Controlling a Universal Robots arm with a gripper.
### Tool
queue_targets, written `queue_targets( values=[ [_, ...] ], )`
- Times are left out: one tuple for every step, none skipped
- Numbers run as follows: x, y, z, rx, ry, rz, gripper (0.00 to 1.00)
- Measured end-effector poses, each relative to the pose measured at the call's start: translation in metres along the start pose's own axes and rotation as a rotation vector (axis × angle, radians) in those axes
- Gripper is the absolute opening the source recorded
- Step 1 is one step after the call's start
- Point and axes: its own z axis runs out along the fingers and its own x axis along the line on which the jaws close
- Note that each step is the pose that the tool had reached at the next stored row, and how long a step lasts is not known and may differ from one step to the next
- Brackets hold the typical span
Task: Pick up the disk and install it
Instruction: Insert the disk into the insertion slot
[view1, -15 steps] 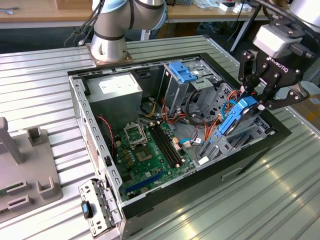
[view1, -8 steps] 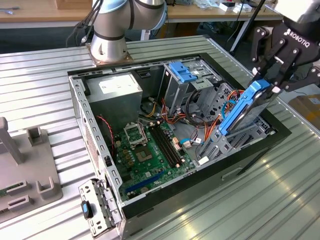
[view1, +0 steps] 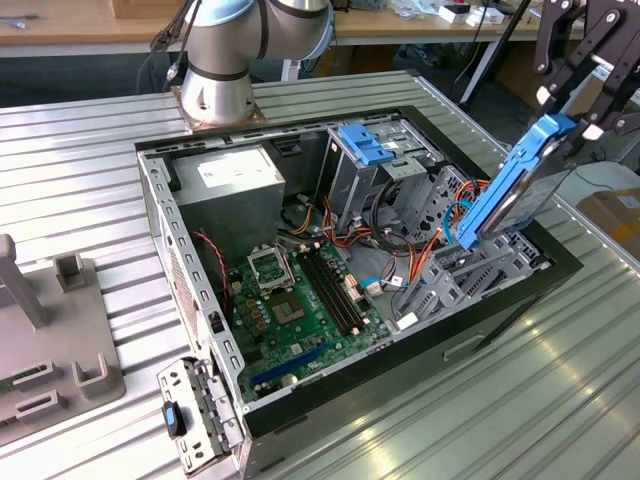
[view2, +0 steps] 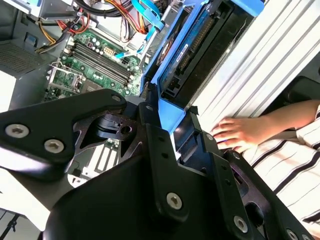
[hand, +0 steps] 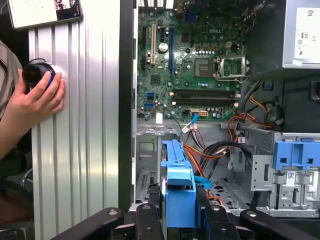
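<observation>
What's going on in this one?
The robot's hand is shut on the disk and holds it tilted, lower end down, over the drive cage at the exterior view's right of the open computer case. The disk is not yet seated in the cage. Beside the case, a person's hand rests on a black-and-blue knob on the ribbed table.

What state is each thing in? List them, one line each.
disk: in the air, tilted, over the computer case, not seated.
gripper: shut on the disk.
computer case: lying flat, side open.
hand: resting on the table, over a black knob.
</observation>
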Motion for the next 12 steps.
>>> queue_targets(
  values=[
    [0.0001,-0.0002,-0.0042,0.0009,-0.0001,0.0,0.36],
    [0.0001,-0.0004,-0.0101,0.0022,-0.0001,0.0,0.36],
    [0.0001,-0.0006,-0.015,0.0036,0.0,0.0,0.36],
    [0.0002,-0.0006,-0.0166,0.0043,0.0001,0.0,0.36],
    [0.0004,-0.0006,-0.0156,0.0045,0.0,0.0,0.36],
    [0.0007,-0.0005,-0.0133,0.0046,0.0,0.0,0.36],
    [0.0008,-0.0004,-0.0112,0.0047,-0.0002,0.0,0.36],
    [0.0008,-0.0003,-0.0069,0.0047,0.0,0.0,0.36],
    [0.0008,-0.0001,-0.0033,0.0048,-0.0024,0.0,0.36],
    [0.0009,0.0,-0.0023,0.0049,-0.0197,0.001,0.36],
    [0.001,0.0,-0.0021,0.005,-0.0265,0.001,0.36],
    [0.001,0.0,-0.002,0.005,-0.0299,0.001,0.36]
  ],
)
